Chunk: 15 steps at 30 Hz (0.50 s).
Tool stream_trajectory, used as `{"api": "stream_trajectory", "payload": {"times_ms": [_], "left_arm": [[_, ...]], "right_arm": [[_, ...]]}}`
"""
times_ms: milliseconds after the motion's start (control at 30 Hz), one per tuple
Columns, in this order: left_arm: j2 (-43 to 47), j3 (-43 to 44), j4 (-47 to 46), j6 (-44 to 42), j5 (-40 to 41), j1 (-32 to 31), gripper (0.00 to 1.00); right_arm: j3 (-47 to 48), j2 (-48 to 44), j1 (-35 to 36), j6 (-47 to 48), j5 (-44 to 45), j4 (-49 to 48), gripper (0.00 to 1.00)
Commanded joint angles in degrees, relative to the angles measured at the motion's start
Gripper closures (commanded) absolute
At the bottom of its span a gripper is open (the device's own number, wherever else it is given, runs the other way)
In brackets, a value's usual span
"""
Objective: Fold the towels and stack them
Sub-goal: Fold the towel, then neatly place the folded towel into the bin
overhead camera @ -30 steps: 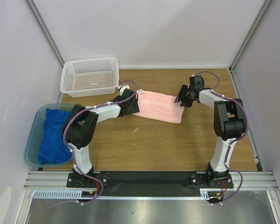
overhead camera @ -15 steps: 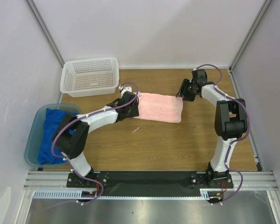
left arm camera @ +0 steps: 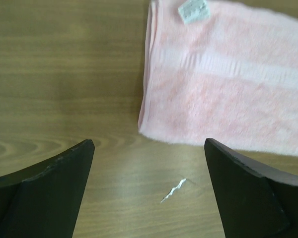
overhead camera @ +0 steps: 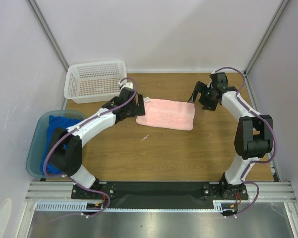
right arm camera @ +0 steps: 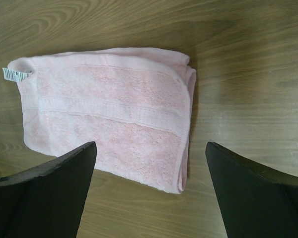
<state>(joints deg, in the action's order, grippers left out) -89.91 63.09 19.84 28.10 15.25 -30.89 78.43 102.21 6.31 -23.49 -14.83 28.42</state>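
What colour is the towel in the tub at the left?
Royal blue. The towel in the teal tub shows best in the top view.

The pink towel (right arm camera: 109,114) is nubbly terry cloth. The table (overhead camera: 188,148) is smooth matt wood; the ten-o'clock basket (overhead camera: 89,96) is perforated plastic.

The wooden table (overhead camera: 188,148) carries a folded pink towel (overhead camera: 166,114), lying flat between the left gripper (overhead camera: 135,105) and the right gripper (overhead camera: 196,94). A small white scrap (overhead camera: 144,138) (thread or paper, hard to tell) lies near the left gripper, on its side toward the arm bases. A white basket (overhead camera: 95,82) stands to that gripper's left, farther back.
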Motion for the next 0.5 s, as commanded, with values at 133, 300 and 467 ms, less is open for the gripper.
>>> {"api": "stream_trajectory", "payload": {"times_ms": [133, 300, 467], "left_arm": [[-5.36, 17.31, 7.90, 3.09, -1.01, 8.02, 0.00], [-12.91, 27.77, 11.54, -0.92, 0.83, 11.65, 0.02], [-17.75, 33.06, 3.83, -17.34, 1.63, 11.82, 0.02]], "right_arm": [[-0.56, -4.48, -2.26, -2.18, 2.26, -0.21, 0.00], [-2.23, -6.15, -2.26, -2.97, 3.83, -0.48, 0.00], [-4.78, -7.11, -2.35, -3.85, 4.72, -0.47, 0.00]]}}
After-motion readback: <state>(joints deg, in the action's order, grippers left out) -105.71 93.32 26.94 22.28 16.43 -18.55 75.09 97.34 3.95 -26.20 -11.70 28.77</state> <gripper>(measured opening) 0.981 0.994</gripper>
